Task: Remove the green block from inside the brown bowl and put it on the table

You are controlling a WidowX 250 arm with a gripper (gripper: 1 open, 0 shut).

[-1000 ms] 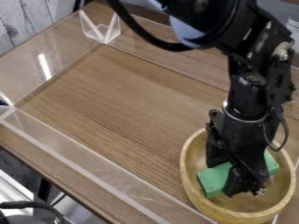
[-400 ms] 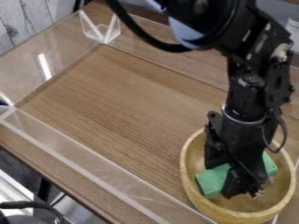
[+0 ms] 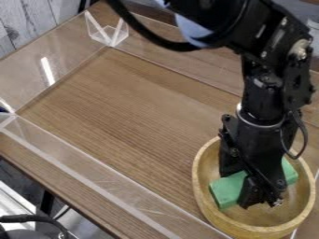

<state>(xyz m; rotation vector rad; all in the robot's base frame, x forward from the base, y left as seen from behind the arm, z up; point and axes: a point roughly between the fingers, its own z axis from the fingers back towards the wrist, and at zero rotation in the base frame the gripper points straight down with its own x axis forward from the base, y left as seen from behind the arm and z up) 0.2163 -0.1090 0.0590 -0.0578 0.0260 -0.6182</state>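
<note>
The black gripper [image 3: 258, 189] points straight down into the brown bowl [image 3: 214, 208] and is closed on the green block [image 3: 233, 190]. Its dark fingers [image 3: 266, 193] cover the middle of the block, so that bright green shows on both sides of them: a larger part toward the left, a smaller part at the right near the bowl's far rim. The block lies inside the bowl, low against its floor; whether it is touching the floor or just clear of it cannot be told from this view.

Above the gripper the black arm [image 3: 268, 89] rises upright, then bends back toward the upper edge of the picture, where a patch of blue shows on its housing.

The bowl, of light tan wood with a thick rim, stands at the lower right corner of the table [image 3: 125, 103], close to the near clear wall. The table is a brown wood-grain surface bounded by low clear acrylic walls [image 3: 69, 154]. A small clear bracket [image 3: 107, 30] stands at the far corner.
</note>
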